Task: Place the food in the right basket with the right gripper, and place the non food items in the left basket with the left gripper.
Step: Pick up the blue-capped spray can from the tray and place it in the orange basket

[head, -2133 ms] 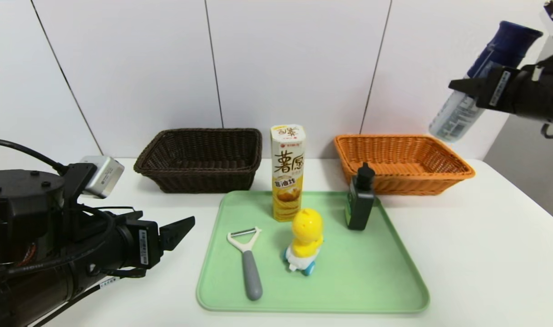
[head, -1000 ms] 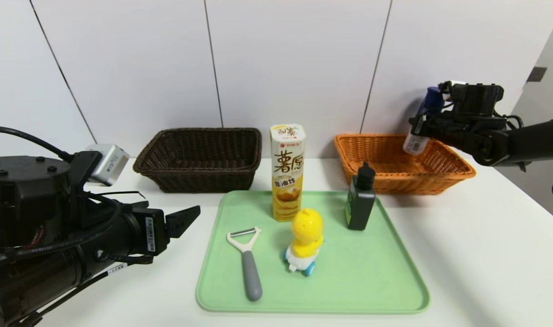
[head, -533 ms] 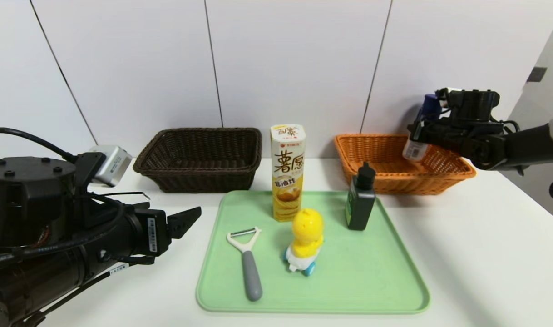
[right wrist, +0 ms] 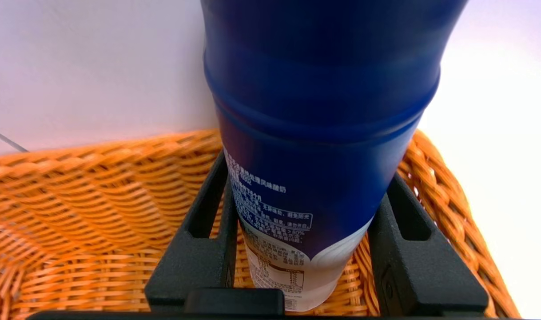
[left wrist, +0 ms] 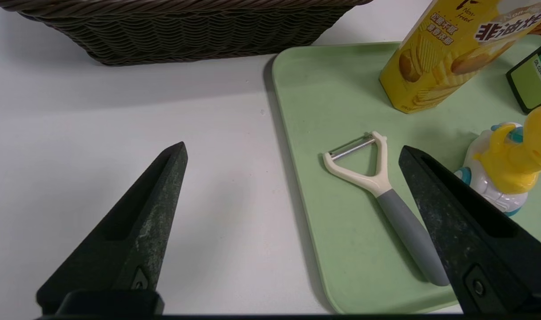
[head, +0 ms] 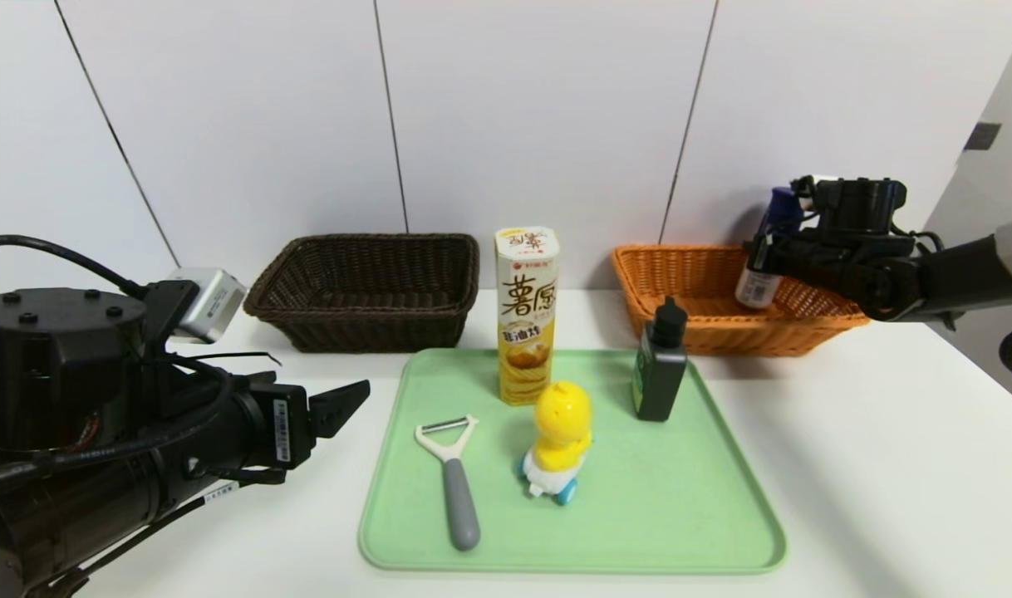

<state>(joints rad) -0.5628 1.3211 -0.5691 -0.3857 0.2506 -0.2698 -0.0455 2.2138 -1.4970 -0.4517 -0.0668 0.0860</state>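
Blue-and-white bottle (right wrist: 315, 186) (labelled) sits clamped in the right claw (right wrist: 304, 209); left claw (left wrist: 292, 151) spread apart.

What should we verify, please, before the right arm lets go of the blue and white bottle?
1. Right end effector closed on the bottle: ok.
2. Bottle's lower end inside the orange basket's rim: ok.
3. Bottle's base resting on the basket floor: cannot tell.
4. Bottle laid flat: not ok, it stands roughly upright, slightly tilted.
5. Left end effector open, off to the left of the green tray: ok.
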